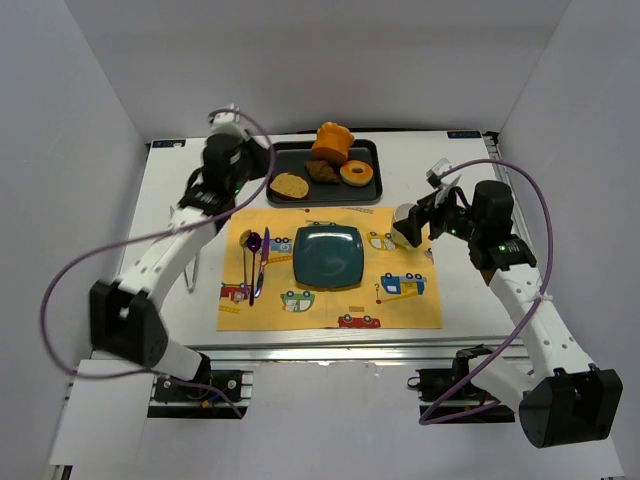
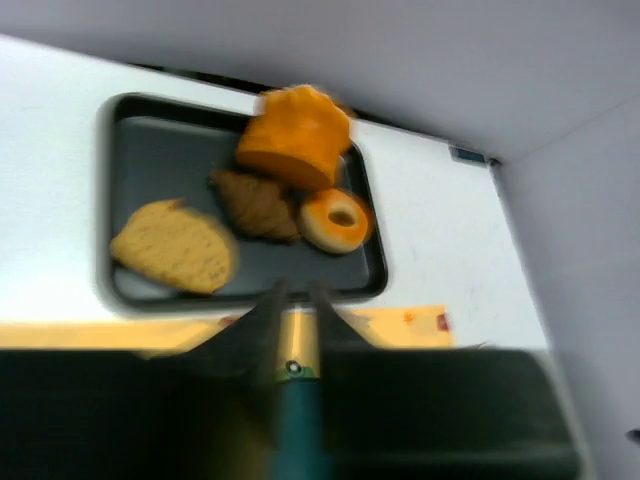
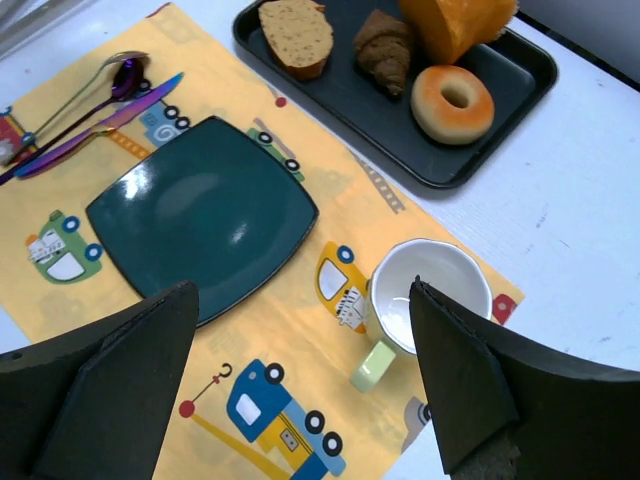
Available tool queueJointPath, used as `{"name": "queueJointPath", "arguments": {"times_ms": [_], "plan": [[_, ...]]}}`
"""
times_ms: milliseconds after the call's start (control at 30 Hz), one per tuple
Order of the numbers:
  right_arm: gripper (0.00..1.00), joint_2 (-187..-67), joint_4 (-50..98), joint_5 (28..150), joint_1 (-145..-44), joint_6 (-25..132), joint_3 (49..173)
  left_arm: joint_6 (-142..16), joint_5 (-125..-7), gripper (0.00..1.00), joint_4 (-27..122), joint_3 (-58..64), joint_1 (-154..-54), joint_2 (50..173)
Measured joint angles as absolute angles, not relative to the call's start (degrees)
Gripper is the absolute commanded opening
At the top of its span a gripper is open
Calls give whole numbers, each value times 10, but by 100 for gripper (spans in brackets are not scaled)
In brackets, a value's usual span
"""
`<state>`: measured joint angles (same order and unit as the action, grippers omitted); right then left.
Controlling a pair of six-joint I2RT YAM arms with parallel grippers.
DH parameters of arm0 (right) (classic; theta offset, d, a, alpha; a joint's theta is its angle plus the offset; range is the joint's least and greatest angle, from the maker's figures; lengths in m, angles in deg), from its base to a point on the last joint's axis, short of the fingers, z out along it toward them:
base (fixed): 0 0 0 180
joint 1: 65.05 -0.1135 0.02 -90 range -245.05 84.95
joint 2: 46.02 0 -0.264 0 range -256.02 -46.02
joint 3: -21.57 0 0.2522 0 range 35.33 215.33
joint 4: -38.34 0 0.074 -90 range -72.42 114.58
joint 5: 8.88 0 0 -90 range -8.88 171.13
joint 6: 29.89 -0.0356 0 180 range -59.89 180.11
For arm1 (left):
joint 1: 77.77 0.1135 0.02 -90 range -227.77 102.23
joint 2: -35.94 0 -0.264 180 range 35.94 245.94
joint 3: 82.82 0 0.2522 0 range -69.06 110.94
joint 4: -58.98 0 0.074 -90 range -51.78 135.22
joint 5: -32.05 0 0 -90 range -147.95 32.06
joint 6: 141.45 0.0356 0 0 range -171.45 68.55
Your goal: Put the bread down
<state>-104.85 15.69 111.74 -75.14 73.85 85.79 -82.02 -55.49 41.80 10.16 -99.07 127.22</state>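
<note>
The bread (image 1: 289,186) lies flat at the left end of the black tray (image 1: 325,201) at the back of the table. In the left wrist view the bread (image 2: 175,247) is ahead and to the left of my left gripper (image 2: 298,292). Its fingers stand a little apart with nothing between them, short of the tray's near rim. In the top view that gripper (image 1: 258,172) hovers just left of the slice. My right gripper (image 3: 302,290) is wide open and empty above the placemat, near a white cup (image 3: 430,290).
The tray also holds a brown croissant (image 2: 258,205), a donut (image 2: 335,220) and an orange block (image 2: 295,135). The teal plate (image 1: 328,256) sits on a yellow car-print placemat (image 1: 400,310). Purple cutlery (image 1: 255,260) lies to its left. White walls enclose the table.
</note>
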Motion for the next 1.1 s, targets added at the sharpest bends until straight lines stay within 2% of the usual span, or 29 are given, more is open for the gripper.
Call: {"name": "queueJointPath", "arguments": {"times_ms": [33, 167, 200, 233, 267, 300, 333, 400, 433, 467, 500, 600, 833, 1100], "plan": [[89, -1048, 156, 1124, -751, 739, 858, -823, -547, 0, 425, 47, -980, 1214], [89, -1050, 136, 1210, -750, 828, 856, -823, -519, 0, 386, -89, -907, 1049], [84, -1049, 114, 1251, -749, 889, 855, -821, -509, 2, 367, -114, -879, 1016], [78, -1048, 97, 1289, -749, 942, 850, -818, -496, 17, 341, -135, -852, 989], [71, -1047, 84, 1321, -749, 984, 842, -811, -486, 39, 318, -149, -831, 972], [49, -1045, 73, 1353, -752, 1019, 835, -803, -478, 75, 289, -159, -810, 959], [39, -1048, 64, 1379, -758, 1048, 830, -797, -472, 86, 265, -164, -795, 953], [31, -1062, 53, 1413, -773, 1073, 829, -782, -462, 93, 217, -169, -765, 954], [35, -1074, 47, 1424, -780, 1083, 831, -775, -457, 95, 199, -170, -755, 958], [51, -1092, 37, 1431, -789, 1091, 838, -760, -452, 96, 174, -170, -750, 961], [62, -1111, 29, 1435, -797, 1100, 846, -754, -451, 96, 167, -171, -737, 975], [87, -1158, 4, 1439, -810, 1118, 873, -713, -451, 95, 150, -176, -727, 1014], [89, -1173, -2, 1438, -816, 1130, 887, -590, -494, 96, 183, -228, -725, 1098], [90, -1146, 7, 1425, -816, 1126, 875, -501, -531, 87, 250, -224, -699, 1225]]}}
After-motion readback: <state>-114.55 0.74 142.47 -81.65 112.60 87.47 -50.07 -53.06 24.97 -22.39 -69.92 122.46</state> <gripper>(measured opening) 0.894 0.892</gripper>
